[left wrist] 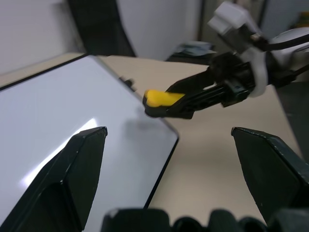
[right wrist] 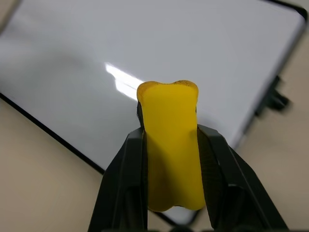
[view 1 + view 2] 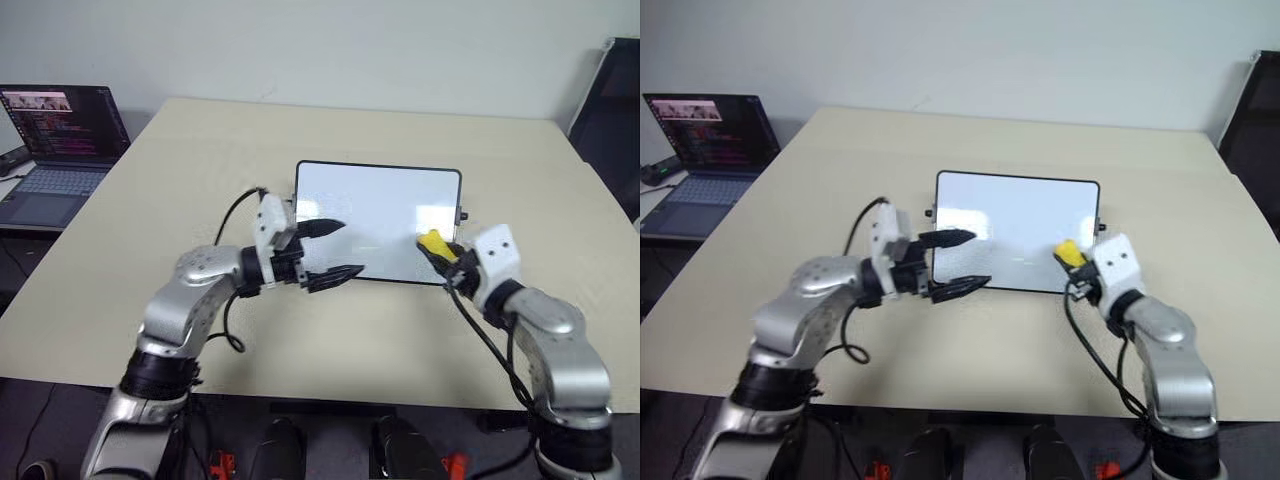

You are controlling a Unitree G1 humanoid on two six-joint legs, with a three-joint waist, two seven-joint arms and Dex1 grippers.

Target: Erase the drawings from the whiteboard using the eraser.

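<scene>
Two arms are reaching over a beige bench (image 3: 330, 340), which is carrying the whiteboard (image 3: 380, 205) flat near its middle. Off beyond the bench's far left corner, a laptop (image 3: 55, 150) is sitting with its screen lit. Over the whiteboard's near left corner, the left gripper (image 3: 332, 250) is hovering with its two black fingers spread wide and nothing between them, pointing toward the other arm. Over the near right corner, the right gripper (image 2: 171, 159) is pinching the yellow eraser (image 2: 170, 140) tight between its fingers, the block sticking out past the tips above the glossy surface.
</scene>
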